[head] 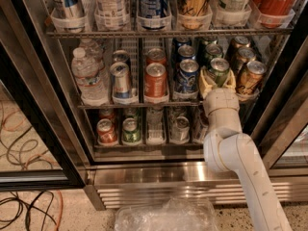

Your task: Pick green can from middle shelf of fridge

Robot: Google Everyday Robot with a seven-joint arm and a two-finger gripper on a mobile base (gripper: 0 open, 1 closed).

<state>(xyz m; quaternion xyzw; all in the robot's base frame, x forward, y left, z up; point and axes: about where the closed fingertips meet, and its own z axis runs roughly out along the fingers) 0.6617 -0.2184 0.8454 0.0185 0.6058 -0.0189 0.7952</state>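
The fridge (159,177) stands open in front of me. On the middle shelf (139,103), the green can (219,66) stands at the front of its lane, second from the right. A second green can (212,51) stands behind it. My gripper (217,78) reaches in from the lower right on a white arm. Its cream fingers (204,82) press against both sides of the front green can, which is upright on the shelf.
Bronze cans (251,76) stand right of the green can and blue cans (187,76) left of it. Further left are a red can (155,81), a silver can (120,79) and a water bottle (88,76). A rack of taller cans (154,32) hangs above. A plastic bag (166,215) and cables (21,206) lie on the floor.
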